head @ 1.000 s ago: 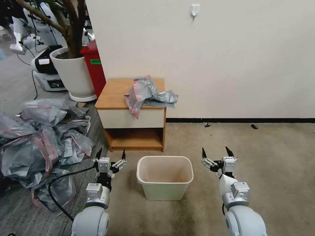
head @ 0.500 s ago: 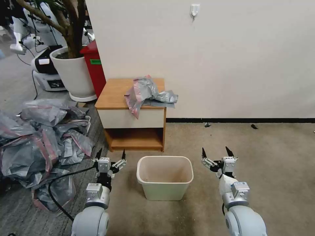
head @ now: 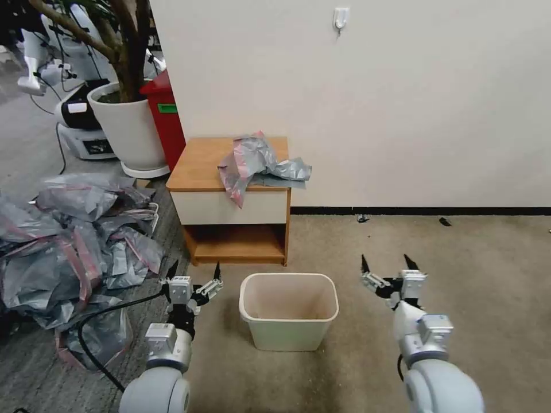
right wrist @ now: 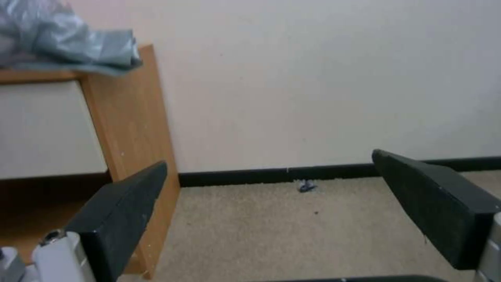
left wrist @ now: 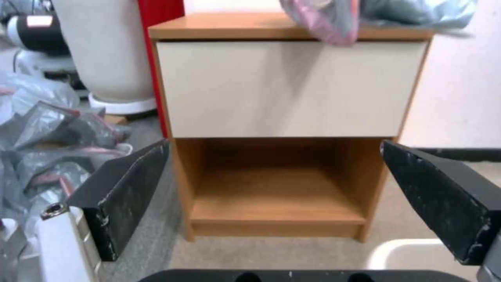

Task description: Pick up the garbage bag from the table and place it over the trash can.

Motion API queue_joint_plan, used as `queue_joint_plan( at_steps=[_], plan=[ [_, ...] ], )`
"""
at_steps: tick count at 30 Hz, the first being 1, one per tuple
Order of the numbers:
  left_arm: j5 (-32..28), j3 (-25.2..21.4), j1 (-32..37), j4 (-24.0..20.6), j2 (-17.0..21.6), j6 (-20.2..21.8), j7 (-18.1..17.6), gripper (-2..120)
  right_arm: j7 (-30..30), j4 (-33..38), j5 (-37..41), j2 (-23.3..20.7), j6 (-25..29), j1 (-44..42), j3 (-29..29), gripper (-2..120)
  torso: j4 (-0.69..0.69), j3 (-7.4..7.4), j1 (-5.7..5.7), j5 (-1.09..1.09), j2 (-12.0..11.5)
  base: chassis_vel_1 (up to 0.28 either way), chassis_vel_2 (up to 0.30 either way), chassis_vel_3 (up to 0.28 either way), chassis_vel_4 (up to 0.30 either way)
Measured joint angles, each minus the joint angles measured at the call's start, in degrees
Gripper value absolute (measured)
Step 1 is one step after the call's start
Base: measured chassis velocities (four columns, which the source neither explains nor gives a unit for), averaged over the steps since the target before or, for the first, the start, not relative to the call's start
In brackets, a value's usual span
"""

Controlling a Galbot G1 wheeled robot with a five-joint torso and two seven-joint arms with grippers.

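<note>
Grey garbage bag (head: 258, 162) on table (head: 198, 166) (no readable labels), trash can (head: 288, 310) below

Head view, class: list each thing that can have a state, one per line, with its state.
garbage bag: crumpled on the table, one corner hanging over the front edge
table: shelf bare
trash can: upright, unlined
left gripper: open, holding nothing
right gripper: open, holding nothing

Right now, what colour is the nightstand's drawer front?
Cream-white drawer front, clearest in the left wrist view.

Crinkly plastic garbage bag (head: 256, 160), wood table (head: 201, 166)
</note>
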Motion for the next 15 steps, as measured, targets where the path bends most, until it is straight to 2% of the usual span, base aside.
queue_joint_plan(
  at_steps=[3,5,8,15],
  plan=[
    [-1.17,0.68,3.57,-6.55,-1.03,4.25,-0.36,100,0.01,6.20,2.44,0.53,-5.85,-1.78,1.84,100,-0.01,0.00,0.00,0.01,0.00,0.000,0.000,0.000,0.000],
    [-1.51,0.85,4.34,-8.06,-1.28,5.13,-0.41,100,-0.31,7.68,4.09,0.07,-6.52,-2.25,2.31,100,-0.01,0.00,0.00,0.00,0.00,0.000,0.000,0.000,0.000],
    [-5.90,0.15,4.16,-6.91,1.04,0.45,-0.33,100,-0.75,8.04,6.85,-1.04,-4.98,-2.16,2.55,100,-0.01,0.00,0.00,0.00,0.00,0.000,0.000,0.000,0.000],
    [-6.42,-0.08,3.53,-4.35,2.30,-2.97,0.46,100,-0.73,4.88,8.16,-1.94,0.93,-0.78,0.98,100,-0.01,0.00,0.00,0.00,0.00,0.000,0.000,0.000,0.000]
  ],
)
